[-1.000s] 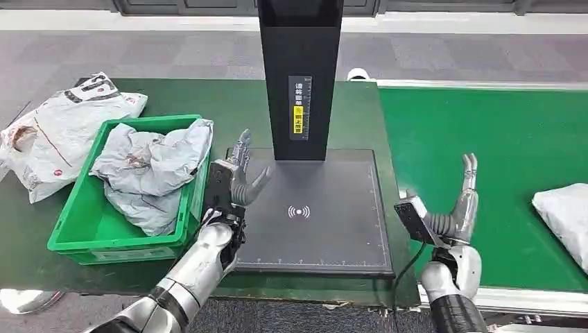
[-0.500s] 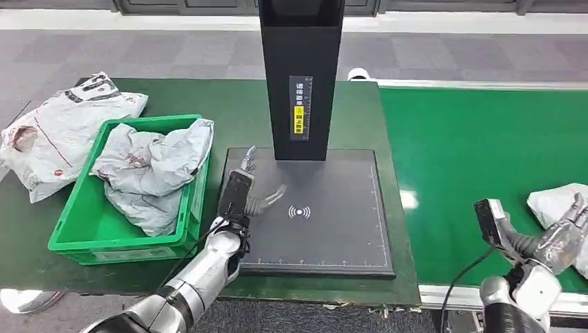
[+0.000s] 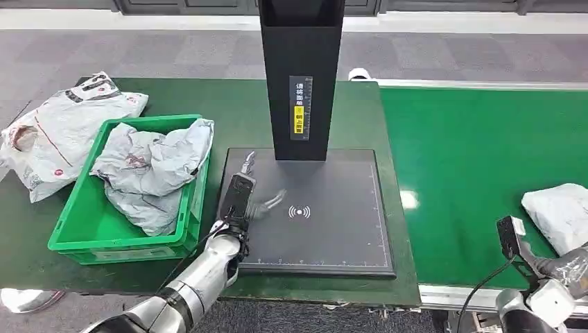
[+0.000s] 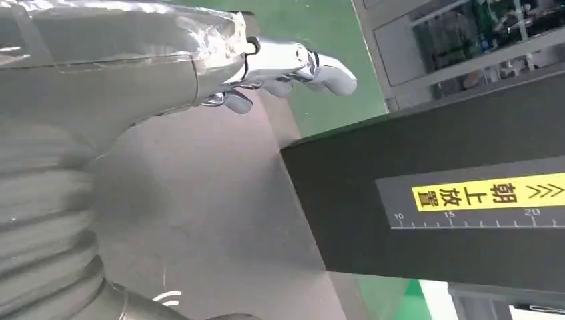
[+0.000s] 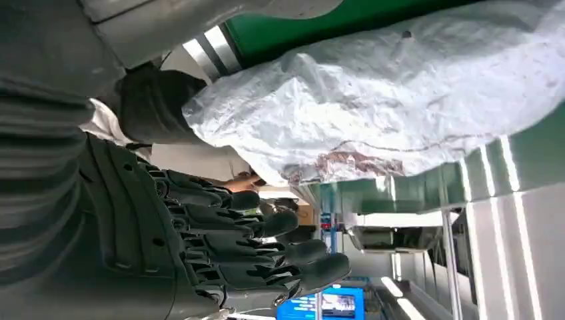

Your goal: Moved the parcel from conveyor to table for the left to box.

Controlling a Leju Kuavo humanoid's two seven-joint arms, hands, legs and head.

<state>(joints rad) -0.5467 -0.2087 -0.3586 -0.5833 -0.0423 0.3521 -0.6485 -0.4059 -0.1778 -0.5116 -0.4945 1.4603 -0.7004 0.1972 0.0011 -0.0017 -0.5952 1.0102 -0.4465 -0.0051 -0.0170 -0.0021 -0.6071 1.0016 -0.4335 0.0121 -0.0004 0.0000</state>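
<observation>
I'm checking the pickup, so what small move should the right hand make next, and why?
Probably curl the right hand's fingers around the parcel. They are spread apart beside the parcel at the conveyor's near edge, holding nothing.

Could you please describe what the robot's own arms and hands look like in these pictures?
Both arms are silver metal with black bands at the joints. A flat black camera module sits at each wrist, trailing a thin black cable. The left hand has silver-grey fingers; the right hand has dark fingers, a thick grey thumb and a grey ribbed cover.
</observation>
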